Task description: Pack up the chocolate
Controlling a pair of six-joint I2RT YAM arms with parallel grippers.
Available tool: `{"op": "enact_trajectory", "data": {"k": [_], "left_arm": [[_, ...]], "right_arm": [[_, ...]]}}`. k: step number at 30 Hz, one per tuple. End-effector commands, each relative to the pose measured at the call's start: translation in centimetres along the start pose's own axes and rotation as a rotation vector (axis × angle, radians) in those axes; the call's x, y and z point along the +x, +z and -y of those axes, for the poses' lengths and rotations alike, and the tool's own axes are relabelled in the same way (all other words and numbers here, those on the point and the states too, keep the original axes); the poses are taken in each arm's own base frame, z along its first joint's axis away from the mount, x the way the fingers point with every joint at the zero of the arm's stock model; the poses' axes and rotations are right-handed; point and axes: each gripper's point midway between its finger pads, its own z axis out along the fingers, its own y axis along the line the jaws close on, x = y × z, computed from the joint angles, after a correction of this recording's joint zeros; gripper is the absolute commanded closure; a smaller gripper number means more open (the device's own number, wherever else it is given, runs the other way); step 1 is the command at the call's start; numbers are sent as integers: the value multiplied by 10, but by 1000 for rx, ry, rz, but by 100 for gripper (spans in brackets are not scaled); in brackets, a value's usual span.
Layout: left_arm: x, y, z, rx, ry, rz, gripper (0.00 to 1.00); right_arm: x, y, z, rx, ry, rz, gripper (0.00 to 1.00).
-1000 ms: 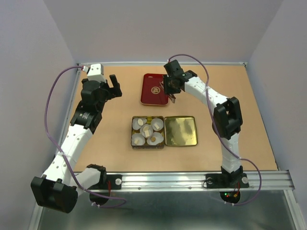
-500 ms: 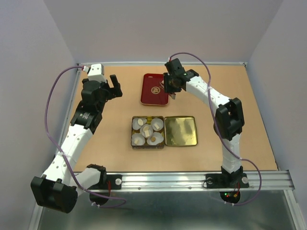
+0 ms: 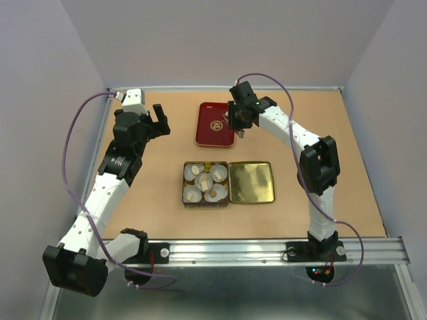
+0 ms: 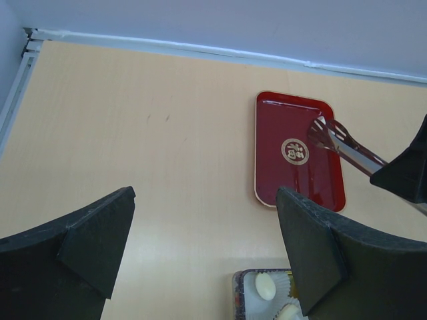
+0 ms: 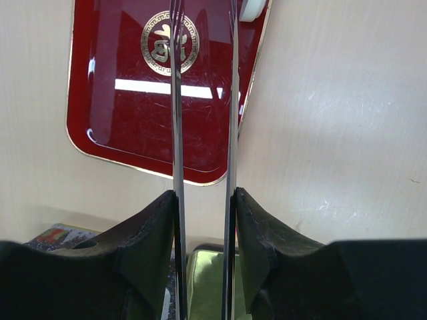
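Right, at lower centre of the overhead frame, nearest the arm bases, sat the open tin (image 3: 184,185) on the counter (image 3: 153,173). It was filled with white paper cups (image 3: 203,181). That was where the chocolate (image 3: 214,194) was: small cream-white and light-brown bits resting in those cups. The gold lid (image 3: 251,182) lay inside-up against the tin's right side.

Further up on the left, the left end effector (image 4: 203,197) hung over bare counter. Its jaws were spread wide with nothing between them. Its own camera caught a corner of the tin at the bottom edge, with a pale piece in a cup.

Further back, at upper centre of the overhead frame, the right end effector (image 5: 205,197) was clamped on the metal tweezers (image 5: 175,100). Both blades were pinched between its fingers and ran side by side, a narrow gap between them, out over the right part of the red tray (image 5: 133,120).

At the very top of the right wrist view, one round cream-white piece (image 5: 253,8) sat at the tray's right rim, just right of the right-hand blade. The tips ran out of that frame, so contact could not be told. The tray itself, with a gold emblem (image 5: 165,41) at its middle, lay farthest back of all on the counter.
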Motion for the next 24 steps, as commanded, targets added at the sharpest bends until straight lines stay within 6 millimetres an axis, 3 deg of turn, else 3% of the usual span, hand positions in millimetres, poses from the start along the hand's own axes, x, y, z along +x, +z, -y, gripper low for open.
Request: {"op": "enact_trajectory", "data": {"k": [1,11,24], "left_arm": [[-33,-11,6,15,-2,89,1],[-33,-11,6,15,-1,89,1],[-32,-10,6,11,1,85,1]], "right_arm": [[-13,-6,6,1,44,44,55],[-8,8,15,16,48,19,54],[-25,21,0,-28,29,42,54]]}}
